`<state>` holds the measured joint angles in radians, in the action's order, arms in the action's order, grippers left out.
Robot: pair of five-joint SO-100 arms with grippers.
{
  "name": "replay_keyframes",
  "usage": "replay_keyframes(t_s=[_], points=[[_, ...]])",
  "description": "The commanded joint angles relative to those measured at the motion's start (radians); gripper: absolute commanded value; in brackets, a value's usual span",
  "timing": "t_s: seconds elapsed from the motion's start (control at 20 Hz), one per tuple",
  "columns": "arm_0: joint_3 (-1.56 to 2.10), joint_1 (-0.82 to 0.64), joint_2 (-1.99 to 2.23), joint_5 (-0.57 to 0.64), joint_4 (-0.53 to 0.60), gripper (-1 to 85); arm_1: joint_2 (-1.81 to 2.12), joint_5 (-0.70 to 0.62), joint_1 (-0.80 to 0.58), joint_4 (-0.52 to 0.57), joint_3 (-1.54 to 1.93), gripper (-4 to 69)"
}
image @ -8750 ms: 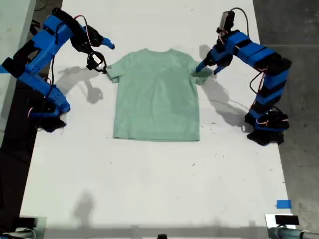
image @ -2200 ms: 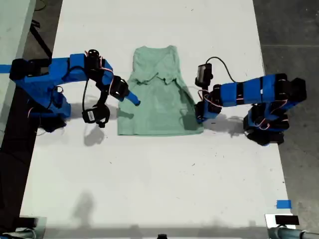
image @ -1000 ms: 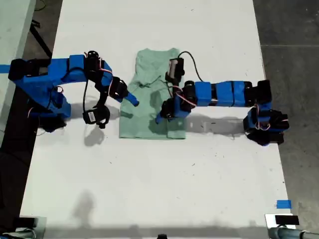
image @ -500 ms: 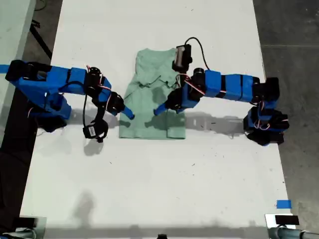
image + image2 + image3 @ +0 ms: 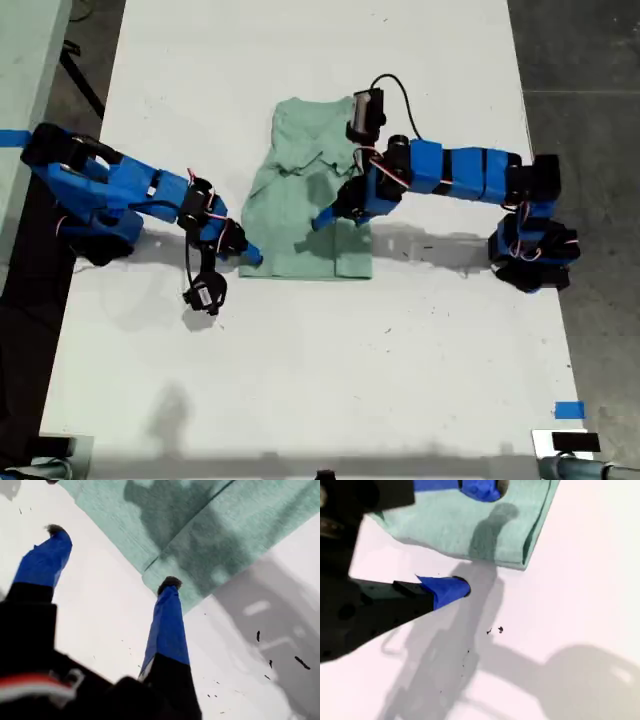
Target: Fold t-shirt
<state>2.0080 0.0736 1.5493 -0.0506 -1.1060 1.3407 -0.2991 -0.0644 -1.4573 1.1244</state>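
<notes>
The pale mint-green t-shirt (image 5: pixel 285 205) lies flat on the white table, folded into a narrow strip. One side flap (image 5: pixel 352 255) is laid over it along the exterior view's right edge. My first gripper (image 5: pixel 322 216) hangs open and empty above the cloth. In its wrist view (image 5: pixel 112 556), one fingertip (image 5: pixel 170 582) lines up with the shirt's (image 5: pixel 125 525) folded near corner. My second gripper (image 5: pixel 248 256) sits low at the hem's end on the exterior view's left. It is open (image 5: pixel 481 537), with one finger (image 5: pixel 455 587) over bare table beside the shirt (image 5: pixel 430 530).
The white table (image 5: pixel 320 380) runs on toward the exterior view's bottom, with dark floor along both sides. The arm bases stand at the exterior view's left (image 5: pixel 95 235) and right (image 5: pixel 535 255). A blue tape patch (image 5: pixel 568 410) lies near the bottom right corner of that view.
The shirt went from spread flat to a narrow strip. The first gripper laid the side flap over, let go and lifted. The second gripper slid along the shirt's edge to the hem corner.
</notes>
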Motion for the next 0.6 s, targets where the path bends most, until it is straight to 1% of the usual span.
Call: replay_keyframes(t_s=[0.0, 0.1, 0.15, 0.25, 0.35, 0.55], points=[[-0.051, -0.035, -0.071, -0.038, 0.014, 24.9, 0.095, -0.006, 0.000, -0.008, 0.000, 37.8], [-0.057, -0.061, -0.106, -0.052, 0.006, 17.1, 0.104, 0.005, 0.005, -0.008, 0.017, 37.8], [-0.057, -0.066, -0.104, -0.055, 0.000, 10.1, 0.109, 0.008, 0.006, -0.005, 0.025, 37.8], [-0.057, -0.071, -0.095, -0.060, -0.009, 4.5, 0.115, 0.006, 0.005, 0.003, 0.037, 37.8], [-0.055, -0.064, -0.044, -0.063, -0.020, 0.3, 0.115, 0.003, 0.002, 0.009, 0.041, 37.7], [-0.046, -0.078, 0.064, -0.063, -0.074, 0.0, 0.117, 0.002, -0.003, 0.017, 0.051, 37.6]])
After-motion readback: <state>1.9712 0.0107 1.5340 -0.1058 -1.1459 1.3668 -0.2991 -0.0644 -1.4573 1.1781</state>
